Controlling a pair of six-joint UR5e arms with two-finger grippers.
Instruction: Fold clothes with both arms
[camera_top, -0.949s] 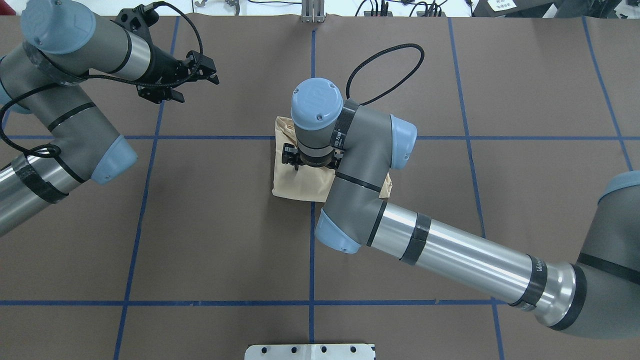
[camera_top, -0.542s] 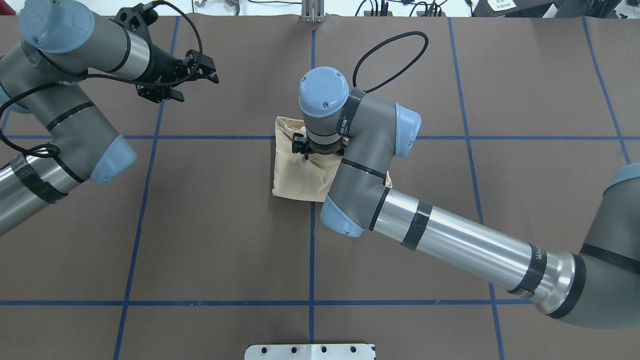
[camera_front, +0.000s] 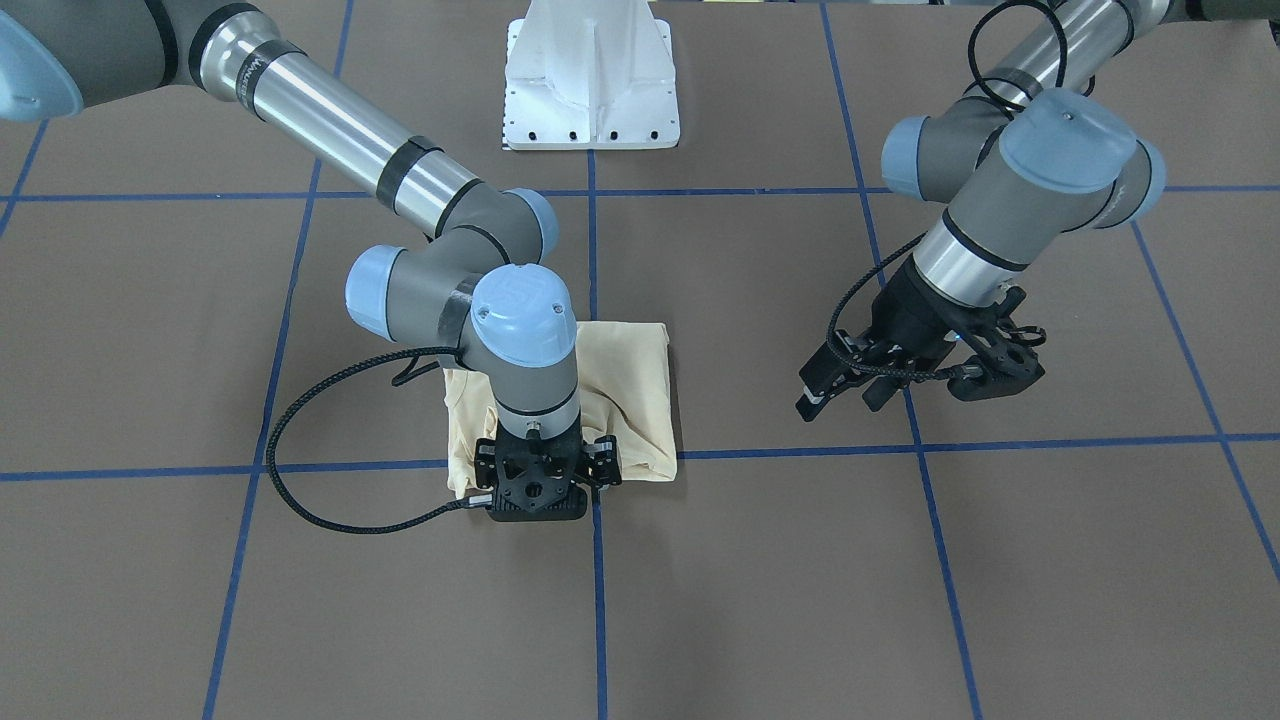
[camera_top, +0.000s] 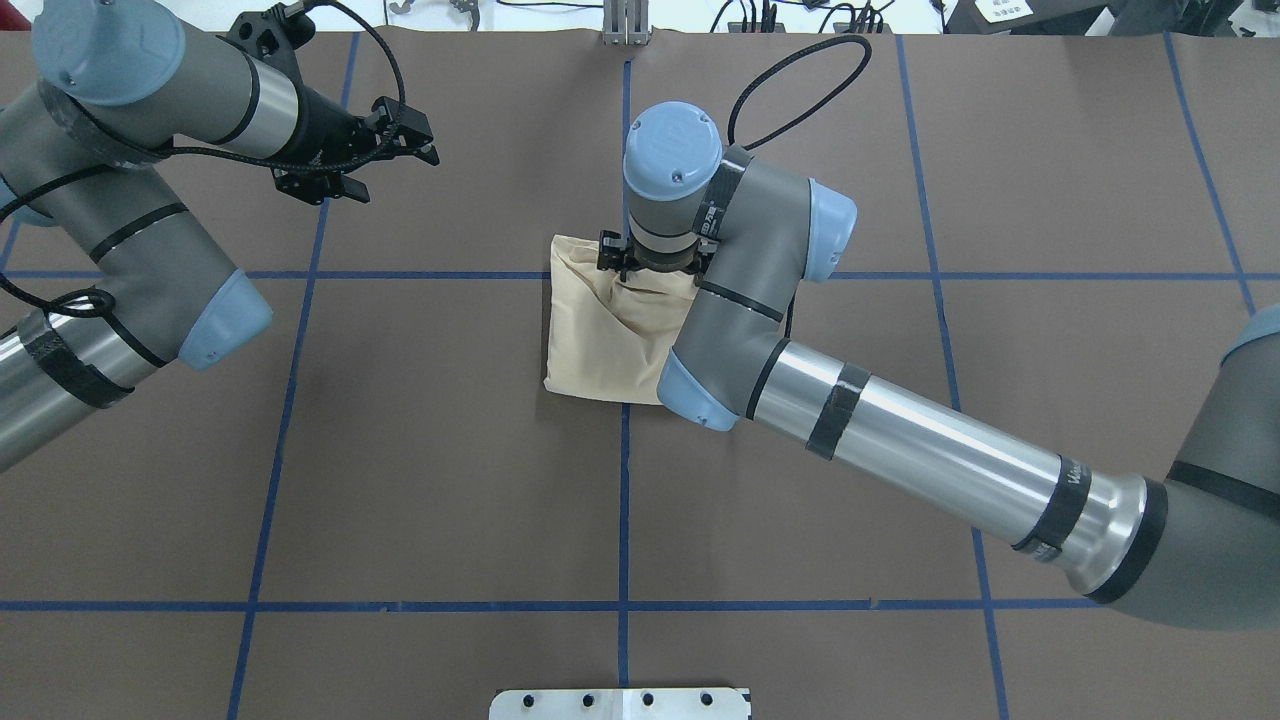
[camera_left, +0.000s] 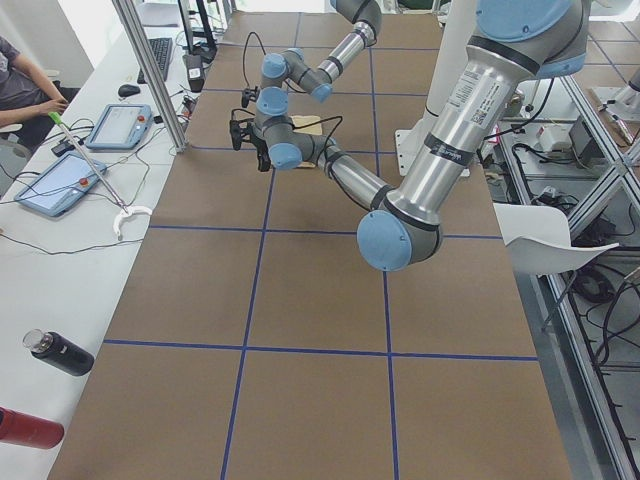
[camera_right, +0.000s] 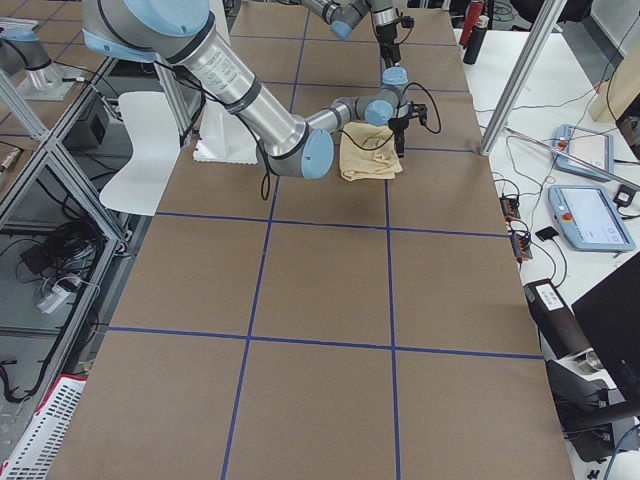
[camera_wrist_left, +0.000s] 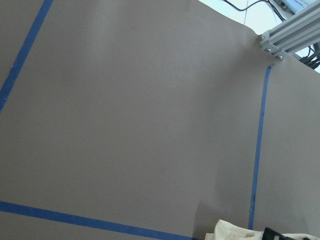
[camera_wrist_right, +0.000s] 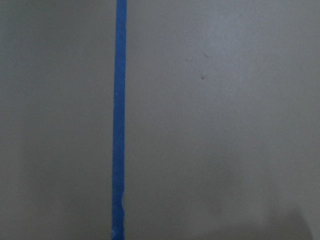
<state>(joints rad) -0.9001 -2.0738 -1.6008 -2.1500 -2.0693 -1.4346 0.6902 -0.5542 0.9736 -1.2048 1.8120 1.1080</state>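
Cream folded T-shirt (camera_front: 630, 390) under right end effector (camera_front: 538, 480), grip indiscernible; left end effector (camera_front: 845, 395) spread wide, empty.

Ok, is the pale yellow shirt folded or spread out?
Folded. The pale cream-yellow thin-fabric shirt lies as a compact layered rectangle with no sleeves spread out; its top layer is creased.
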